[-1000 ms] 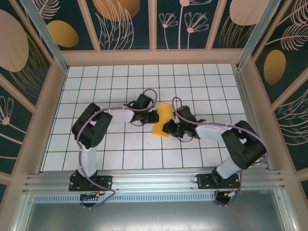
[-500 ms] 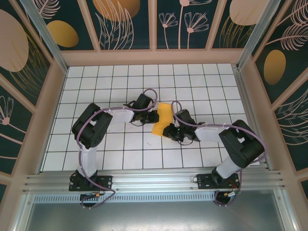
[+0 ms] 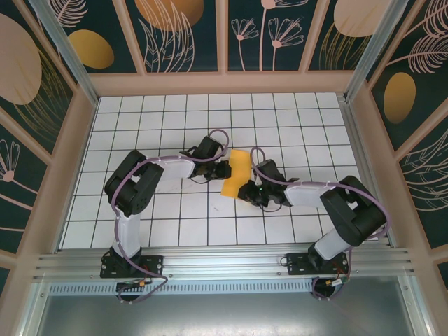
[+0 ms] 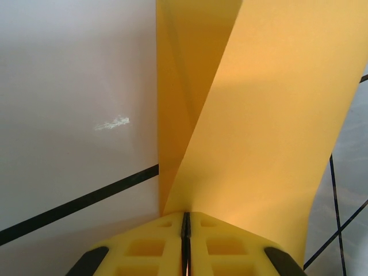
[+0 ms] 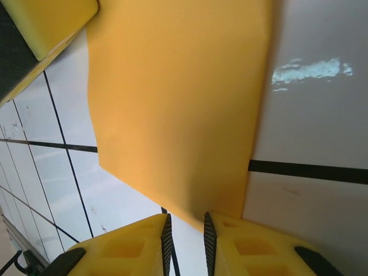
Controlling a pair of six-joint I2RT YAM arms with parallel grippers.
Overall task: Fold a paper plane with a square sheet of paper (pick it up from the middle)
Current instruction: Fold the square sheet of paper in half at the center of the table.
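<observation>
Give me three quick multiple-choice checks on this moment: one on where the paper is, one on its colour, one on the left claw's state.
1. Where does the folded paper lie in the top view?
A) between the left claw and the right claw
B) against the far wall
C) on the metal rail by the arm bases

2. What colour is the folded paper?
A) blue
B) orange-yellow
C) white

3. How is the left claw set?
A) wide open, high above the paper
B) shut on the folded paper
C) shut on nothing, away from the paper

Answers:
1 A, since the top view shows the paper with a claw at each side.
2 B, since all three views show that colour.
3 B, since in the left wrist view the pads meet and the paper comes out from between them.
</observation>
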